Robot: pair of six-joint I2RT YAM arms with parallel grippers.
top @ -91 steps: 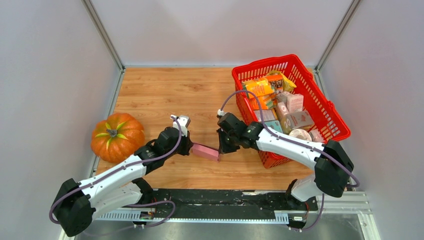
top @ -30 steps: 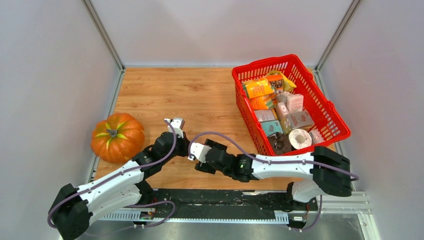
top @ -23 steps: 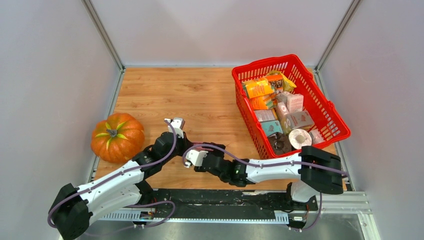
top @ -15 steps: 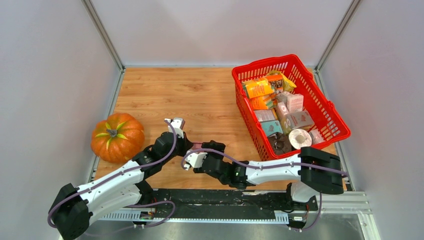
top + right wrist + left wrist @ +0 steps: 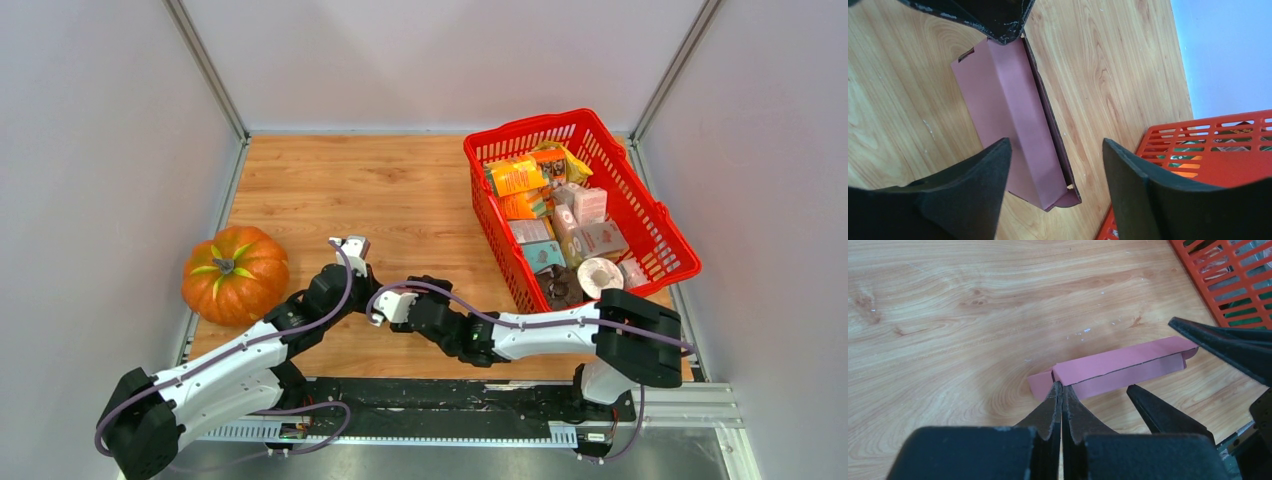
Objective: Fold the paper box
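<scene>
The paper box (image 5: 1118,367) is a long flat pink carton held above the wooden table, its far end flap curled open (image 5: 1068,196). My left gripper (image 5: 1062,385) is shut, its tips pinching the box's left end. My right gripper (image 5: 1057,145) is open and hovers over the box's other end, one finger (image 5: 983,180) on each side and neither touching it. In the left wrist view those fingers (image 5: 1158,410) straddle the carton's right end. From above, both wrists meet at the table's front centre and cover the box.
An orange pumpkin (image 5: 234,273) sits at the left table edge. A red basket (image 5: 530,122) full of groceries stands at the right, its wall close to my right gripper (image 5: 1198,150). Grey walls enclose the table.
My right arm left the box's right end, swung low along the front edge and came over the box, shifting slightly right in the last half second. The left arm has stayed still.
</scene>
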